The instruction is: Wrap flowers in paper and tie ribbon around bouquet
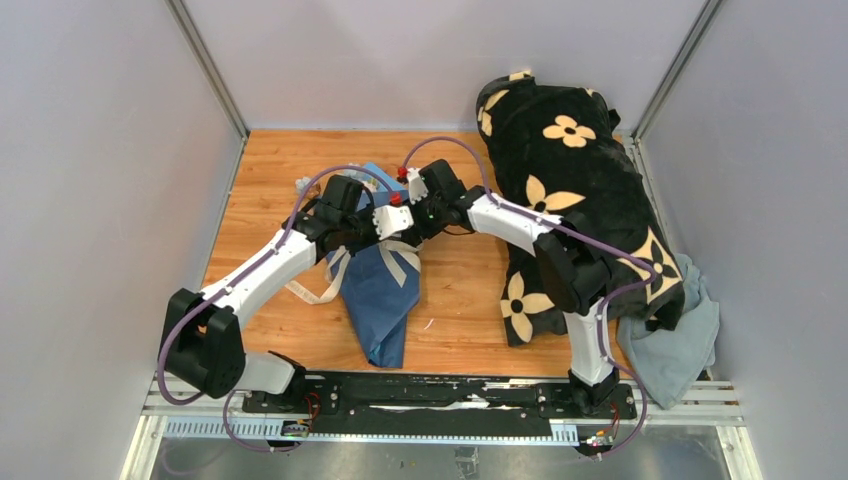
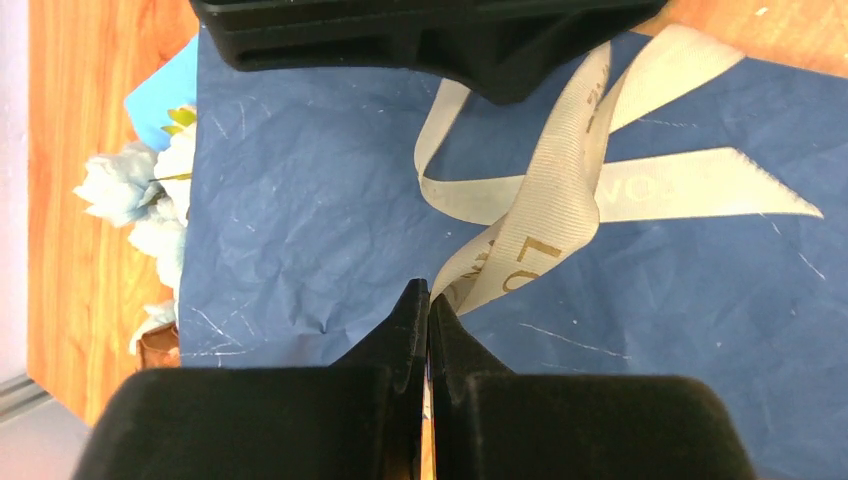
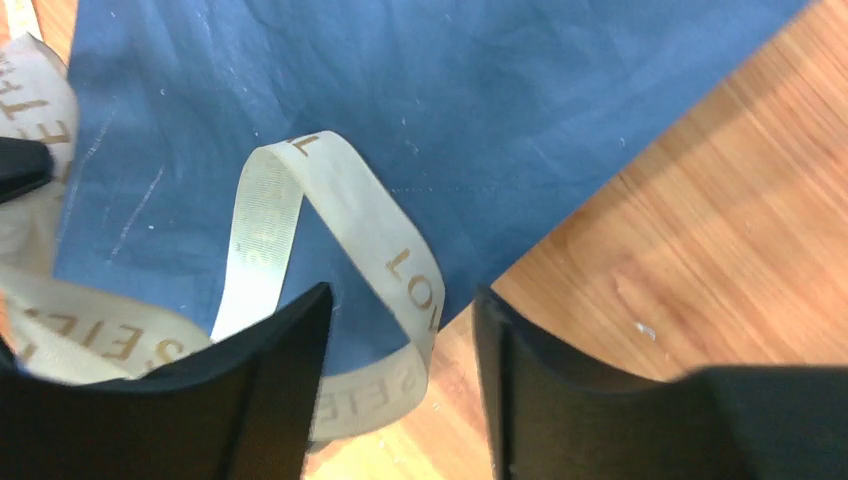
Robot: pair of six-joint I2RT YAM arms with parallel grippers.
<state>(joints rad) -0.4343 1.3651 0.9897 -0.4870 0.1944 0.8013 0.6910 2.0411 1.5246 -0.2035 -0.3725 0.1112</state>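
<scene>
The bouquet (image 1: 385, 295) lies on the wooden table as a navy paper (image 2: 300, 200) cone, narrow end towards the arms. Pale blue flowers (image 2: 130, 190) peek out at its wide end. The cream ribbon (image 2: 560, 190) crosses the cone in loops, with a tail (image 1: 318, 290) trailing off to the left. Over the cone's middle, my left gripper (image 2: 428, 290) is shut on the ribbon, which runs up from its tips. My right gripper (image 3: 402, 293) stands open right beside it at the paper's edge, a ribbon loop (image 3: 400, 260) lying loose between its fingers.
A black plush blanket with cream flower shapes (image 1: 570, 190) is heaped at the right, against the back wall. A grey-blue cloth (image 1: 670, 345) lies at its near end. Grey walls close in the table (image 1: 460, 290) on three sides.
</scene>
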